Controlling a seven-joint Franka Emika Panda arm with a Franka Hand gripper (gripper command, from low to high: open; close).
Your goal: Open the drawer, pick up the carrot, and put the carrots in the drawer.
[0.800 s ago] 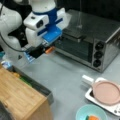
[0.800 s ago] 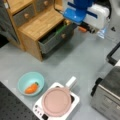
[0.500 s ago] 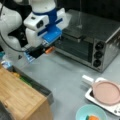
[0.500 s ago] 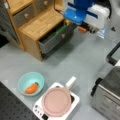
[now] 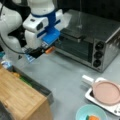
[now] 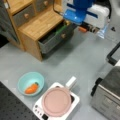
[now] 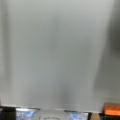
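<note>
In a front view, the drawer (image 6: 53,37) stands pulled open from the wooden cabinet (image 6: 37,23). Right of it the gripper (image 6: 86,28) hangs above the grey table, open and empty. Nearer, the carrot (image 6: 31,88) lies in a teal bowl (image 6: 21,81).

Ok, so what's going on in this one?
A Franka arm is working by a wooden cabinet. The drawer is already pulled open, with green and yellow items inside. The carrot lies in a teal bowl on the grey table, far from the arm. The tool hangs above the table beside the open drawer, and the wrist view shows mostly bare grey surface beneath it.
</note>
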